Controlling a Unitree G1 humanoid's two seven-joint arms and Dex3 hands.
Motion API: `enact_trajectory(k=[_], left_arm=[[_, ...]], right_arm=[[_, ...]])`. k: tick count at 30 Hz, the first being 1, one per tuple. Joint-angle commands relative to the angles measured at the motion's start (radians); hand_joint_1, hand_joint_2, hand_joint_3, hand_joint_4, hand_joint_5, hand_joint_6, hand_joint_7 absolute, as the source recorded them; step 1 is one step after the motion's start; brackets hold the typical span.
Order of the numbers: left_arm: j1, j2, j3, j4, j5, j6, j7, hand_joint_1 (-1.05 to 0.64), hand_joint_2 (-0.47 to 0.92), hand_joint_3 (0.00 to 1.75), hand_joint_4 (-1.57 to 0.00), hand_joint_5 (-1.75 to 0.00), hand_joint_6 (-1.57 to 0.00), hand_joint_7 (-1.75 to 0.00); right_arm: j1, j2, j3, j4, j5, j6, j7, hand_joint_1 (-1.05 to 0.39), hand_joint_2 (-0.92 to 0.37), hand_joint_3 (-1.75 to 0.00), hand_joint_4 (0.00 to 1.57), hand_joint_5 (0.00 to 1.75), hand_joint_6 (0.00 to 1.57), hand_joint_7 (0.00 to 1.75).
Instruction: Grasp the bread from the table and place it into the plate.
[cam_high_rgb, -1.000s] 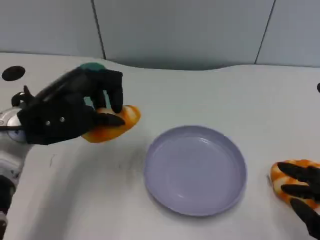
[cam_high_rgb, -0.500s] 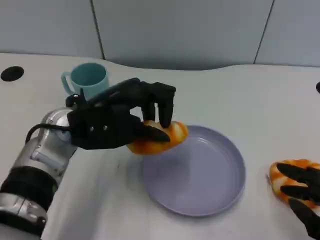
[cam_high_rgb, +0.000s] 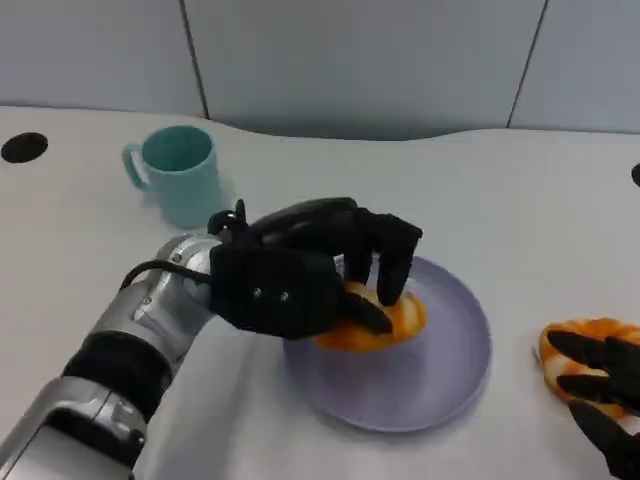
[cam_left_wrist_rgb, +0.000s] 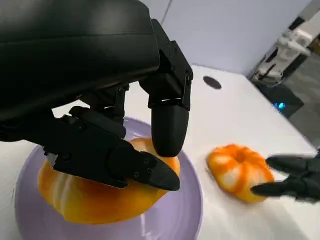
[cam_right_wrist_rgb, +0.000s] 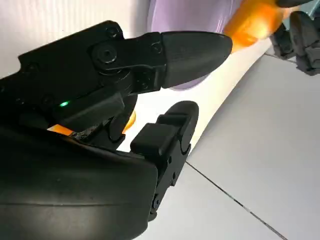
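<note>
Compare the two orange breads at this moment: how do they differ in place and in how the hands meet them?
One bread is over the lavender plate, gripped by the left hand. The bread on the table sits on the white table, beside the plate, with the right hand resting its fingers over it. Both are orange with pale stripes.

orange bread (cam_high_rgb: 385, 322) over lilac plate (cam_high_rgb: 455, 375), perhaps touching

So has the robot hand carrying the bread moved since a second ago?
Yes. The left robot hand carried the bread rightward, away from the teal cup, over the plate.
</note>
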Motion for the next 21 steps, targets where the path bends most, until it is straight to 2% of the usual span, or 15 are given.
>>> enact_trajectory(k=[1, 5, 7, 11, 12, 13, 14, 17, 21], left_arm=[[-0.066, 0.02, -0.052, 0.062, 0.079, -0.054, 0.021, -0.25, 0.9, 0.1, -0.72, -1.75, -0.45, -1.75], [-0.104, 0.048, -0.099, 0.089, 0.138, -0.104, 0.011, -0.42, 0.88, 0.04, -0.34, -1.75, -0.18, -1.72], [-0.111, 0.052, -0.107, 0.098, 0.149, -0.121, 0.019, -0.45, 0.88, 0.03, -0.27, -1.75, -0.13, -1.71], [-0.132, 0.054, -0.114, 0.119, 0.147, -0.157, -0.004, -0.46, 0.88, 0.03, -0.25, -1.75, -0.12, -1.71], [-0.143, 0.057, -0.117, 0.128, 0.143, -0.178, -0.026, -0.56, 0.89, 0.02, -0.11, -1.3, -0.16, -1.13], [-0.153, 0.059, -0.118, 0.134, 0.136, -0.196, -0.046, -0.59, 0.89, 0.01, -0.07, -1.13, -0.24, -0.8], [-0.159, 0.06, -0.117, 0.14, 0.131, -0.209, -0.06, -0.62, 0.89, 0.0, -0.03, -0.97, -0.28, -0.55], [-0.165, 0.062, -0.101, 0.142, 0.105, -0.221, -0.101, -0.64, 0.89, 0.0, 0.0, -0.81, -0.27, -0.36], [-0.166, 0.057, -0.085, 0.143, 0.049, -0.233, -0.162, -0.63, 0.89, 0.0, 0.0, -0.77, -0.26, -0.31]], right_arm=[[0.003, -0.008, -0.003, -0.011, -0.011, -0.006, -0.016, -0.38, -0.92, -0.36, 0.84, 0.24, 0.79, 0.0], [0.0, -0.008, -0.002, -0.007, -0.021, -0.012, -0.024, -0.38, -0.92, -0.35, 0.84, 0.23, 0.79, 0.0], [0.0, -0.008, -0.001, -0.007, -0.024, -0.012, -0.026, -0.38, -0.92, -0.35, 0.84, 0.23, 0.79, 0.0], [-0.002, -0.006, -0.001, -0.003, -0.023, -0.018, -0.029, -0.39, -0.92, -0.35, 0.85, 0.23, 0.79, 0.0], [-0.004, -0.005, -0.001, 0.0, -0.021, -0.022, -0.03, -0.38, -0.92, -0.35, 0.85, 0.23, 0.79, 0.0], [-0.004, -0.005, 0.0, 0.002, -0.023, -0.027, -0.032, -0.38, -0.92, -0.35, 0.86, 0.23, 0.79, 0.0], [-0.004, -0.005, 0.0, 0.003, -0.025, -0.03, -0.033, -0.38, -0.92, -0.35, 0.85, 0.22, 0.79, 0.0], [-0.004, -0.007, 0.0, 0.004, -0.025, -0.03, -0.033, -0.39, -0.92, -0.34, 0.85, 0.22, 0.78, 0.0], [-0.006, -0.007, 0.0, 0.009, -0.02, -0.035, -0.033, -0.38, -0.92, -0.34, 0.86, 0.21, 0.78, 0.0]])
